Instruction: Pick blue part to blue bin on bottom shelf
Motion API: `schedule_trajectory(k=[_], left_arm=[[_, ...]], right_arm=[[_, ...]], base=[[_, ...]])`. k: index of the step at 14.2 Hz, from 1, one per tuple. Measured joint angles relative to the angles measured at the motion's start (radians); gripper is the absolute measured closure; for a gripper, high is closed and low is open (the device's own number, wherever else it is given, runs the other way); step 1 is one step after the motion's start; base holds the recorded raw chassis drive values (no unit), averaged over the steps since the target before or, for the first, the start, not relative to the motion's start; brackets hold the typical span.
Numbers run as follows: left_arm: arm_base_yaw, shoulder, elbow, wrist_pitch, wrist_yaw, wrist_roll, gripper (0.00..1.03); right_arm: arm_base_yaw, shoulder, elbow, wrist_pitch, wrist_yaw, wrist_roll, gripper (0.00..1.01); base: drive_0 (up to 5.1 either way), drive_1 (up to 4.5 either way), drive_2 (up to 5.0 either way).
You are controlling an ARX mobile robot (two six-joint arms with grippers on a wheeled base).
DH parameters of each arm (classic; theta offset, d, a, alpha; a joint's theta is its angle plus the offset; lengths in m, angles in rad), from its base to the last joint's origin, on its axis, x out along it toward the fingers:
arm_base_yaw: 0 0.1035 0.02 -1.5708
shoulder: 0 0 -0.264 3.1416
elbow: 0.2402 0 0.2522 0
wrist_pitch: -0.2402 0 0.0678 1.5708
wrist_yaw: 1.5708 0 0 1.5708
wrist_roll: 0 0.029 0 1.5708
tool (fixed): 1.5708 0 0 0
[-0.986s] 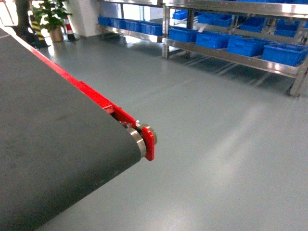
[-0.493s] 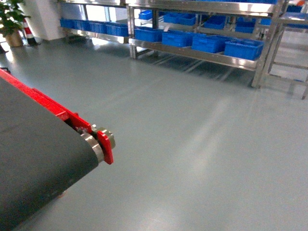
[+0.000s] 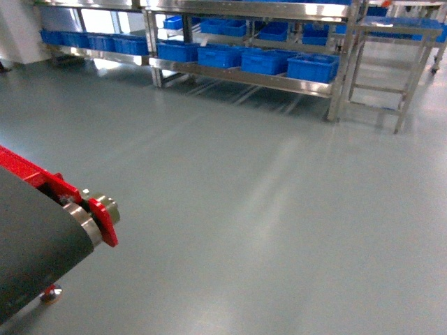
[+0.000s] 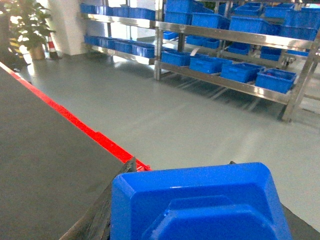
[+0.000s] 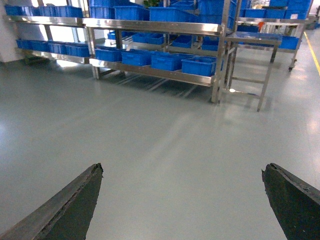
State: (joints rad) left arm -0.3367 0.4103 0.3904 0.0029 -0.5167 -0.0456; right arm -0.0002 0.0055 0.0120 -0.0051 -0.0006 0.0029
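The left gripper (image 4: pixel 200 220) has its fingers clamped on the blue part (image 4: pixel 200 202), just past the conveyor belt's (image 4: pixel 45 165) red edge. The right gripper's (image 5: pixel 182 200) fingers (image 5: pixel 75 205) stand wide, holding nothing. Far from the belt, blue bins (image 3: pixel 312 67) sit on the bottom shelf (image 3: pixel 244 77).
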Motion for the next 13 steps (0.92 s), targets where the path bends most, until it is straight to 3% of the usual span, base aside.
schedule_trajectory(k=[13], left_arm=[[0.000, 0.001, 0.000, 0.000, 0.000, 0.000, 0.59]], right_arm=[[0.000, 0.000, 0.000, 0.000, 0.000, 0.000, 0.03]], base=[[-1.6, -1.62, -1.6]])
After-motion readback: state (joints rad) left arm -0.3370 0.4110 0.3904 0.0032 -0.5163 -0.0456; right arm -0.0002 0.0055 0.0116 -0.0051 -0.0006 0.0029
